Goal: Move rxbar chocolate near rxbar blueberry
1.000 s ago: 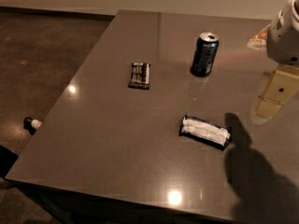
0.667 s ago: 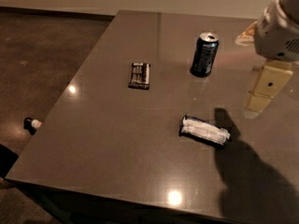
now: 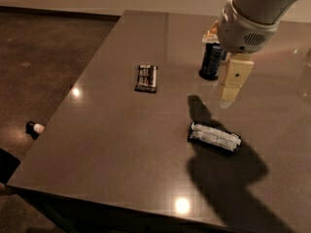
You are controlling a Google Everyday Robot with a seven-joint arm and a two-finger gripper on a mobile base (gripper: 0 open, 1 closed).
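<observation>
The rxbar chocolate (image 3: 146, 78), a small black-wrapped bar with pale text, lies flat on the grey table (image 3: 112, 144) left of centre. The rxbar blueberry (image 3: 215, 136), a longer bar with a white crinkly face and dark edges, lies to its lower right. My gripper (image 3: 228, 98) hangs from the pale arm at the upper right. It is above the table, just above and slightly right of the blueberry bar, well right of the chocolate bar, and holds nothing that I can see.
A dark blue soda can (image 3: 212, 62) stands behind the gripper, its top hidden by my arm. A small white-and-dark object (image 3: 35, 127) lies on the floor left of the table. The table's left edge runs diagonally; its front edge is near the bottom.
My arm has swung left and inward over the table, now covering the can's top. Its shadow has moved onto the blueberry bar. The bars and the can have not moved.
</observation>
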